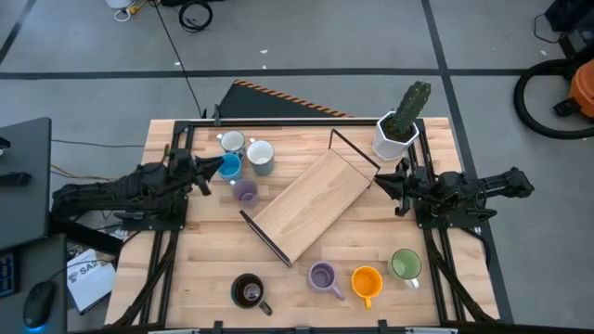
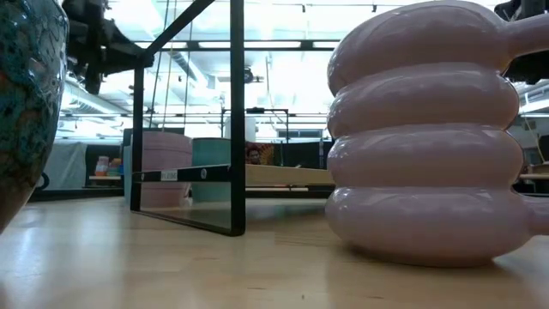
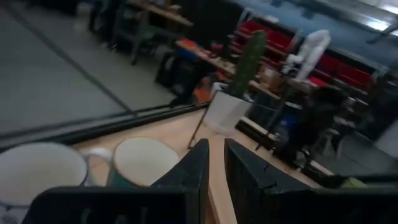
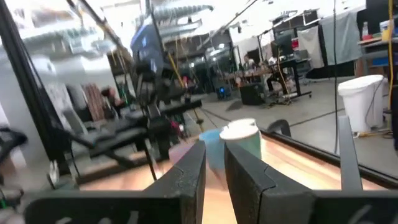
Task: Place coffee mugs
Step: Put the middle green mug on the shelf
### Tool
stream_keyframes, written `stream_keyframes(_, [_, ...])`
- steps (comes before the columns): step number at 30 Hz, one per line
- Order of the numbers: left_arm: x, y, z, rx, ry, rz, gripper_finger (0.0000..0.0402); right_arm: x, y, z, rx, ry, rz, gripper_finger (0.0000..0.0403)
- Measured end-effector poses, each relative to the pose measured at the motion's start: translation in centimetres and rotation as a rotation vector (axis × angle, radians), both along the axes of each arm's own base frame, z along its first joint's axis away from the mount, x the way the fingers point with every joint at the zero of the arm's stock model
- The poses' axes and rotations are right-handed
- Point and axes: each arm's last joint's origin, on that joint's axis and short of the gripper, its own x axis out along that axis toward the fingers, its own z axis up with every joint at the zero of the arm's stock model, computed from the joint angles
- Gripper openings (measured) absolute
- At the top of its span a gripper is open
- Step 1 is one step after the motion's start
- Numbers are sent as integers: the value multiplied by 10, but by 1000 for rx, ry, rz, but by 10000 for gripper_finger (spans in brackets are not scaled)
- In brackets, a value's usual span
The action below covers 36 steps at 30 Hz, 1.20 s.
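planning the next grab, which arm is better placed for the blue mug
Left, probably. The left gripper sits right beside the blue mug at the table's far left, while the right gripper is across the wooden rack.

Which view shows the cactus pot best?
The high view: the white cactus pot sits whole at the table's far right corner, beside the right claw. The left wrist view shows it too, past the left claw. The low and right wrist views don't show it.
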Motion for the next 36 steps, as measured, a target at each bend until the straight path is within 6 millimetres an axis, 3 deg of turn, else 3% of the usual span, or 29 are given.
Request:
stream_keyframes(8, [28, 9, 10, -83, 109, 44, 55, 4, 3, -9, -65, 105, 86, 65])
stream_keyframes(12, [49, 15, 19, -117, 169, 32, 62, 5, 4, -1, -97, 135, 87, 65])
stream_keyframes(19, [80, 29, 27, -184, 344, -44, 112, 10, 4, 13, -130, 196, 86, 65])
stream_keyframes(27, [110, 44, 36, -204, 589, -152, 159, 20, 5, 4, -55, 285, 70, 70])
stream_keyframes(36, [156, 58, 53, -106, 893, -250, 189, 35, 8, 16, -93, 368, 70, 119])
